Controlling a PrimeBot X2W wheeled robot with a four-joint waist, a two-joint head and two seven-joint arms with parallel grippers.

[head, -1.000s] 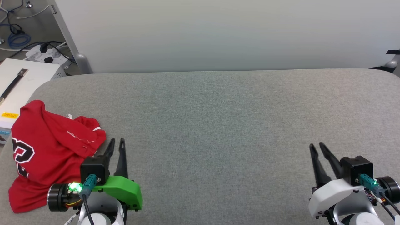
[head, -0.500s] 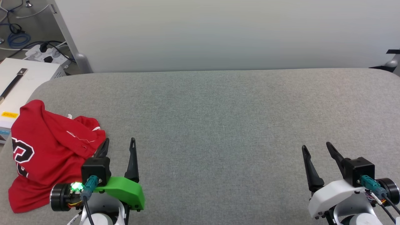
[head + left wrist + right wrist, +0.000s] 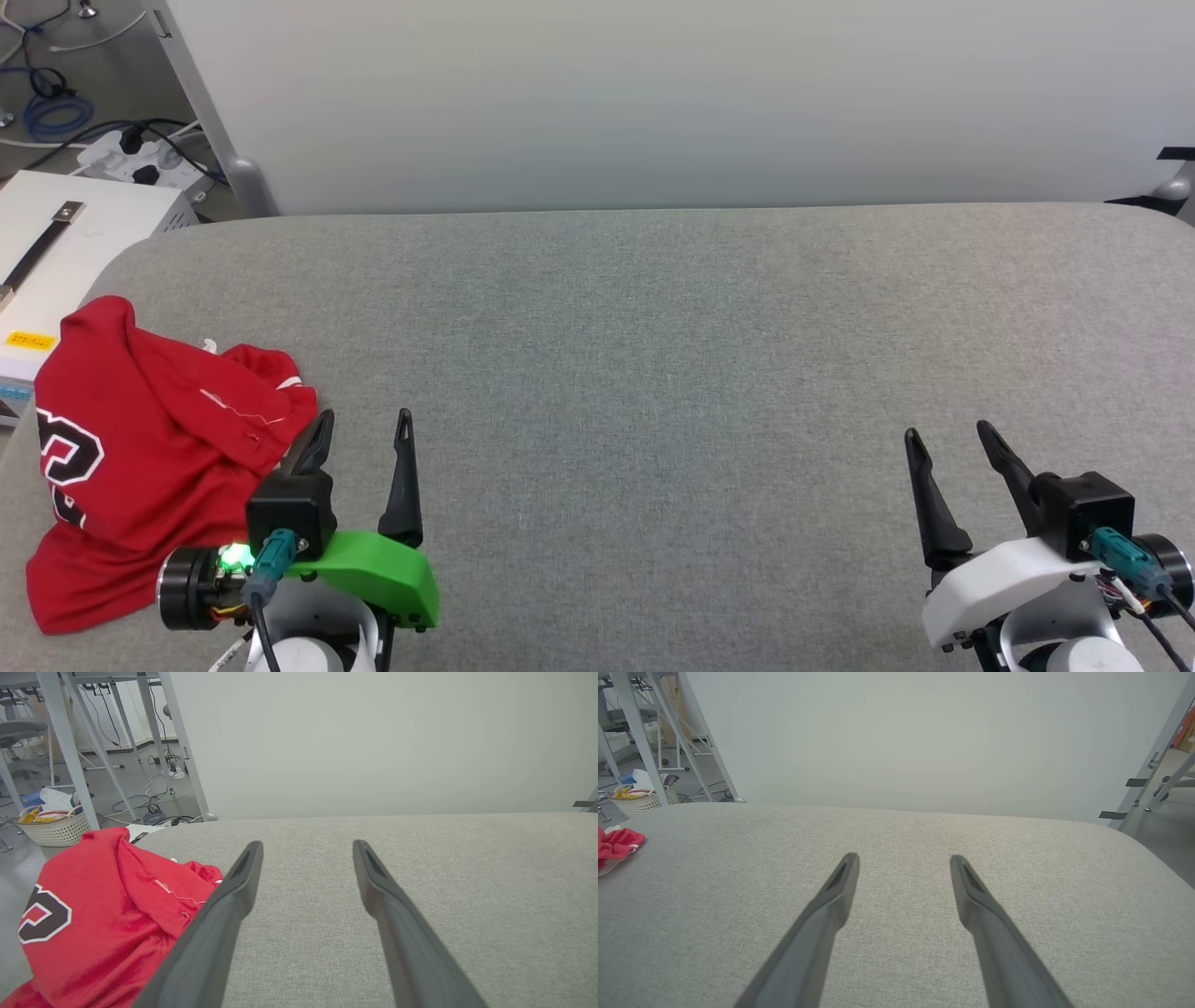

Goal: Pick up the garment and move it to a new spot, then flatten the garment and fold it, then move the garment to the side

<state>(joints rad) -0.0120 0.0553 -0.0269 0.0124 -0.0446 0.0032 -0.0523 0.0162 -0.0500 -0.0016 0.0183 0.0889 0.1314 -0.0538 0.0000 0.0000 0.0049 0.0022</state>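
Head view, garment: the garment (image 3: 140, 448), red and crumpled, lies at the near left corner of the grey tabletop (image 3: 653, 373), with part of a black, white-outlined numeral showing on its left side

Head view, left gripper: the left gripper (image 3: 365, 415) sits at the lower left, fingers spread apart and holding nothing; the garment is just to its left, and the nearer fingertip reaches the cloth's right edge, contact impossible to judge

Head view, right gripper: the right gripper (image 3: 948, 430) sits at the lower right, fingers likewise parted over bare fabric, well apart from the garment across the width of the tabletop

Head view, surroundings: a white box (image 3: 65, 233) with a black strap stands past the tabletop's left corner, a power strip (image 3: 131, 159) and cables lie on the floor behind it, and a pale wall panel (image 3: 653, 93) runs along the far edge

Left wrist view: the two dark fingers open in a wide V; the garment fills the lower left, its folded red edge passing behind the left-hand finger, while the gap between the fingers shows grey tabletop; a woven basket (image 3: 56, 828) sits on the floor beyond

Right wrist view: the fingers stand apart over grey tabletop; a small red-and-white corner of the garment shows at the far left edge, distant from both fingertips
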